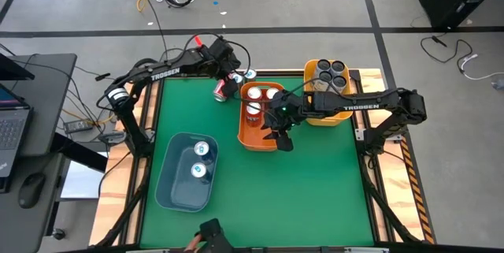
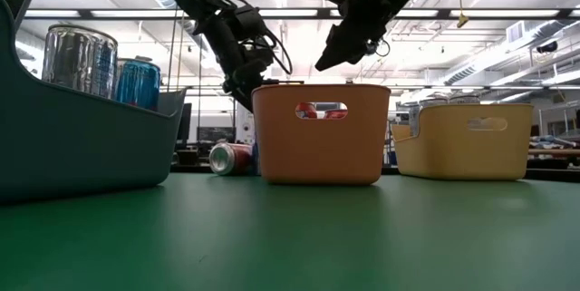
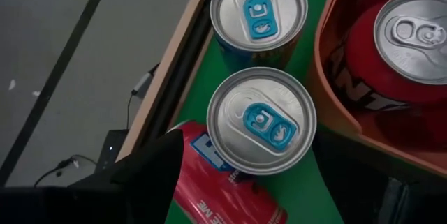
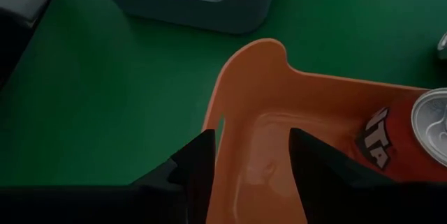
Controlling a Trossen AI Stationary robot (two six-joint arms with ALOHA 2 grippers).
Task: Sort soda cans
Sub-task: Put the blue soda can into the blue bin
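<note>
Two teal-blue soda cans stand upright at the table's far edge, beside the orange bin. A red soda can lies on its side against the nearer one. My left gripper hovers open above that nearer teal can, a finger on each side of it. My right gripper hangs open above the orange bin's near end, clear of its rim and with nothing between its fingers. Red cans stand in the orange bin, teal cans in the blue bin, and dark cans in the yellow bin.
The three bins take up the mat's left and far parts, and bare green mat lies toward the near right. The table's wooden far edge runs right beside the standing teal cans. A side table with a laptop stands off to the left.
</note>
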